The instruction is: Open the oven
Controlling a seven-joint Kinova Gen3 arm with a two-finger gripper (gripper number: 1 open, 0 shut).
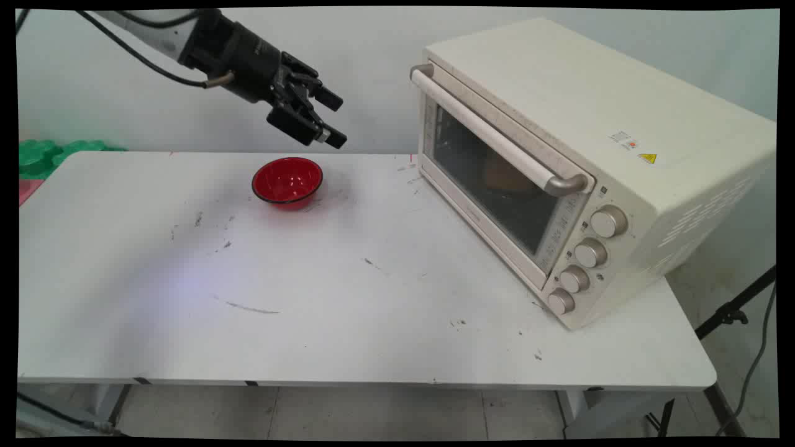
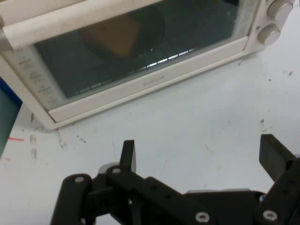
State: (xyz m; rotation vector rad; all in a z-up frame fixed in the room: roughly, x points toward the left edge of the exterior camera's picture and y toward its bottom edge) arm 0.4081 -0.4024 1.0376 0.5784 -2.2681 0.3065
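So the black two-finger claw (image 1: 333,118) is hanging in the air above the back part of the white desk (image 1: 323,298), pointed down and to the right toward the oven, with its fingers spread wide apart and nothing between them. In the hand view you can see both fingertips (image 2: 127,154) standing well apart with just bare desk (image 2: 187,126) between them. The nearest thing to it is a small round red bowl with a dark rim (image 1: 287,180), sitting upright on the desk just below and a bit left of the claw, not touching it; looks like there's nothing in it. Off to the right there's a big cream-coloured countertop toaster oven (image 1: 596,155) sitting at an angle on the desk, door closed, with a long pale bar handle (image 1: 497,139) across the top of the glass and four round silver knobs (image 1: 590,252) in a column down its right side. Through the glass door (image 2: 136,47) in the hand view there's a brownish blob on a dark round thing inside, can't tell what it is. The desk has scuffs and dark marks all over. Some green stuff (image 1: 43,155) is behind the far left edge.
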